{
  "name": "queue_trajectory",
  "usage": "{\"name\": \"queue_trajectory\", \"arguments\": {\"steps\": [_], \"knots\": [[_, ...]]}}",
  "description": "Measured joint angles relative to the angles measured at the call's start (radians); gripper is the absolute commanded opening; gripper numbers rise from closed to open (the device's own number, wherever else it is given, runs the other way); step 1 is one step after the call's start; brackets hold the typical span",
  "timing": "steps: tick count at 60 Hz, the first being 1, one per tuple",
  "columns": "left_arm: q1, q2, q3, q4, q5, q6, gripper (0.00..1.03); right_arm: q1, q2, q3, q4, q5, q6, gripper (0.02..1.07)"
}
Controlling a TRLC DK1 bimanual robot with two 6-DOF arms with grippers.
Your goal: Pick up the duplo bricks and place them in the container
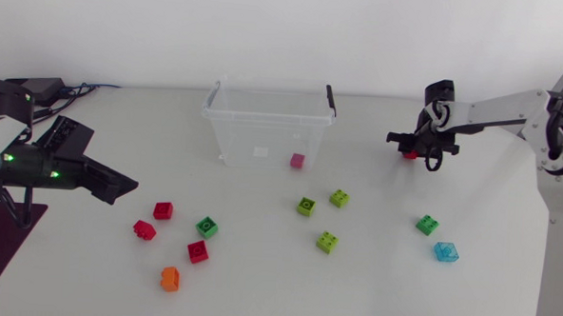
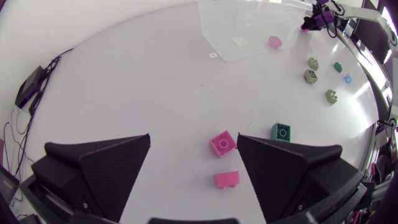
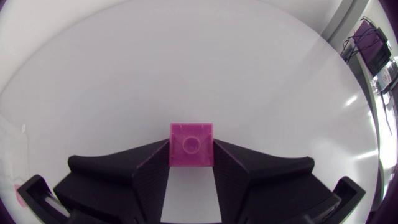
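Now, you had your right claw [image 3: 191,158] closed on a red brick [image 3: 192,140], one finger against each of two opposite sides, out beyond the right end of the clear container [image 1: 265,110] and apart from it. One pink brick [image 1: 298,161] lay inside that container. Your left claw [image 2: 194,138] stood wide open and held nothing, over the table [image 1: 505,282] at its left side, with two red bricks [image 2: 222,143] showing below between its fingers. Green bricks [image 1: 306,206], a cyan one [image 1: 446,251] and an orange one [image 1: 170,279] lay scattered in front of the container
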Motion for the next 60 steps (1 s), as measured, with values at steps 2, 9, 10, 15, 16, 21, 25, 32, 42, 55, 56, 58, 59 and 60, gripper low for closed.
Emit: {"name": "queue_trajectory", "arguments": {"steps": [2,9,10,15,16,21,25,32,42,55,56,58,59,60], "knots": [[0.001,-0.013,-0.008,-0.01,-0.003,0.007,0.97,0.003,-0.043,-0.045,0.005,0.0,-0.003,0.28],[0.0,-0.05,-0.053,-0.05,-0.029,0.045,0.97,0.028,-0.223,-0.161,0.016,-0.001,-0.008,0.28],[0.0,-0.054,-0.061,-0.056,-0.031,0.051,0.97,0.031,-0.245,-0.17,0.015,-0.002,-0.008,0.28],[-0.006,-0.063,-0.103,-0.075,-0.032,0.091,0.97,0.068,-0.383,-0.226,0.024,-0.003,-0.011,0.29],[-0.006,-0.063,-0.108,-0.077,-0.032,0.096,0.97,0.075,-0.4,-0.232,0.024,-0.003,-0.011,0.29],[-0.014,-0.063,-0.13,-0.091,-0.032,0.121,0.97,0.124,-0.499,-0.267,0.03,-0.003,-0.019,0.29],[-0.035,-0.062,-0.149,-0.089,-0.033,0.127,0.97,0.172,-0.562,-0.288,0.029,-0.003,-0.022,0.29],[-0.084,-0.044,-0.185,-0.042,-0.075,0.125,0.97,0.235,-0.62,-0.293,0.011,-0.001,-0.022,0.29],[-0.126,0.0,-0.222,0.044,-0.121,0.093,0.94,0.312,-0.666,-0.292,-0.022,0.019,-0.021,0.29],[-0.147,0.135,-0.222,0.169,-0.181,0.034,0.86,0.391,-0.669,-0.267,-0.041,0.027,-0.021,0.29],[-0.15,0.14,-0.222,0.174,-0.182,0.031,0.83,0.396,-0.669,-0.265,-0.04,0.027,-0.021,0.29],[-0.161,0.154,-0.222,0.183,-0.183,0.019,0.78,0.41,-0.668,-0.256,-0.039,0.027,-0.021,0.29],[-0.164,0.159,-0.222,0.187,-0.183,0.019,0.76,0.414,-0.668,-0.252,-0.038,0.027,-0.021,0.29],[-0.167,0.162,-0.222,0.19,-0.183,0.017,0.75,0.425,-0.665,-0.243,-0.037,0.027,-0.021,0.29]]}}
